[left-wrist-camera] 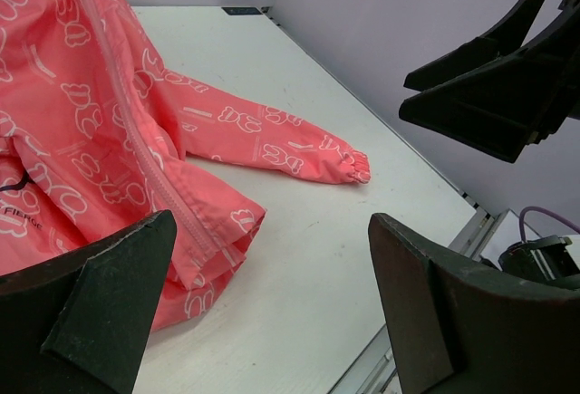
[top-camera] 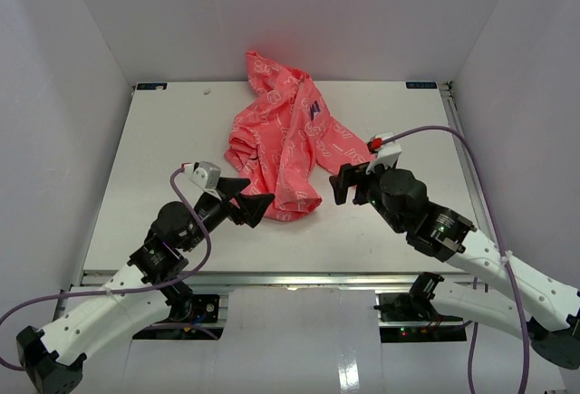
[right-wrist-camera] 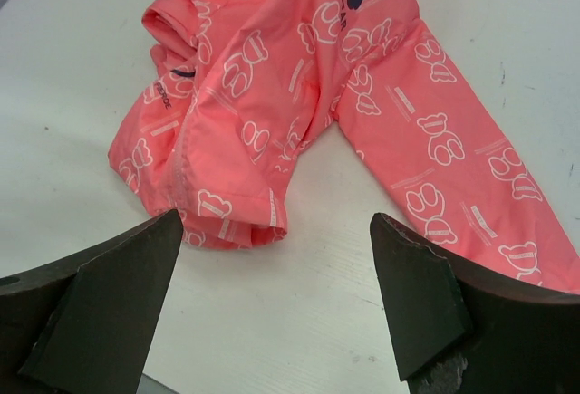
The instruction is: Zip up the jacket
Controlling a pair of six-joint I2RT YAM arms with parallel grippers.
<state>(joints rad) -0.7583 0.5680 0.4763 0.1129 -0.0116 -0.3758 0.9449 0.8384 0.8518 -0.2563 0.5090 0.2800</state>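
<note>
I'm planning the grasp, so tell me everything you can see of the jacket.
The jacket is thin coral-pink fabric printed with white outlines, with a small dark-blue logo. It lies crumpled on the white table, toward the back. One sleeve stretches out flat, ending in a gathered cuff. A zip line runs down to the near hem; whether it is closed is unclear. The open left hand and right hand hover close by, gripping nothing.

The jacket [top-camera: 276, 154], middle of the frame, is coral pink with white outlined shapes all over and a dark-blue logo [top-camera: 314, 110]. The table [top-camera: 154, 149] is white; the cable [top-camera: 435, 129] at right, purple.
</note>
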